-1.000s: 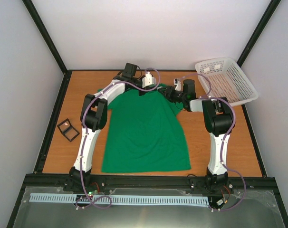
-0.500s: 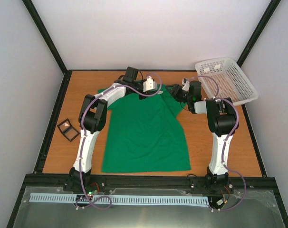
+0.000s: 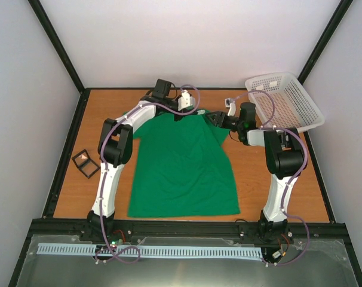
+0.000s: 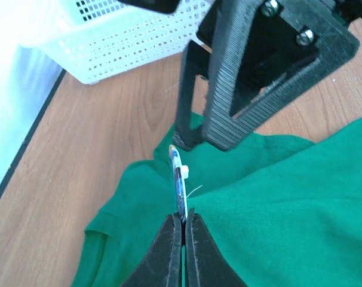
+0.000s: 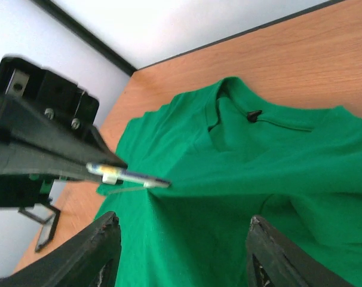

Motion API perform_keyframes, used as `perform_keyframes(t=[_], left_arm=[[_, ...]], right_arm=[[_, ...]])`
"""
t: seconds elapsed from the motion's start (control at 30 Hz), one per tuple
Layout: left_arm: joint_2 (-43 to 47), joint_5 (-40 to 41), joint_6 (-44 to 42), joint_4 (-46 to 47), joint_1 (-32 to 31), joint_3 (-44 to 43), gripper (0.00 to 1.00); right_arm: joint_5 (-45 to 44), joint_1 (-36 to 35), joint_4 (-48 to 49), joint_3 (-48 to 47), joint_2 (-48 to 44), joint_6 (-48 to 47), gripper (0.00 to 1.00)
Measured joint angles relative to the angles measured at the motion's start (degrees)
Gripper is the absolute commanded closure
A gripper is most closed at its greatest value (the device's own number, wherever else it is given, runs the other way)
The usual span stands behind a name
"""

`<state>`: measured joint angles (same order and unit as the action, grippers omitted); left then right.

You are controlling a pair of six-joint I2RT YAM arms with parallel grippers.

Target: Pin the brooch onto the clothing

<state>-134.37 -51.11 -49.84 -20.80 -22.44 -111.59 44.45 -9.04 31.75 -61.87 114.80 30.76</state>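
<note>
Left gripper (image 4: pixel 182 222), closed, clamps the thin round bluish-grey brooch (image 4: pixel 178 179) edge-on, just above the smooth bright green fabric T-shirt (image 4: pixel 288 203), collar end. Right gripper (image 5: pixel 184 242): black ribbed jaws apart, holding nothing.

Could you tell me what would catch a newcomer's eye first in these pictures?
The bright green T-shirt, spread flat on the wooden table, dominates the top view. At its far, collar end the left gripper is shut on the tiny brooch, held edge-on close over the fabric, while the right gripper stands open opposite it. A white mesh basket sits at the table's far right corner.
</note>
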Motion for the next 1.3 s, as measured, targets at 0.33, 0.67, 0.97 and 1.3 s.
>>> perform_keyframes(t=[0.33,0.67,0.97,1.3], left_arm=[[-1.9,-2.29,0.39,-2.64,0.22,-2.58,0.99],[-2.19,-2.58,0.44,-3.32,0.22,-2.58,0.99],[-2.19,-2.73,0.44,-3.34,0.24,-2.58,0.99],[-2.21,-3.04,0.44,-3.34,0.42,-2.6,0.99]], right_arm=[[5.38,-0.85,1.92,-0.72,3.19,-2.78,0.48],[5.97,-2.21,1.55,-4.33,6.29,-2.75,0.55],[5.73,-2.27,2.29,-4.52,7.69,-1.49,0.56],[6.58,-2.32,9.11,-4.96,10.86,5.46,0.52]])
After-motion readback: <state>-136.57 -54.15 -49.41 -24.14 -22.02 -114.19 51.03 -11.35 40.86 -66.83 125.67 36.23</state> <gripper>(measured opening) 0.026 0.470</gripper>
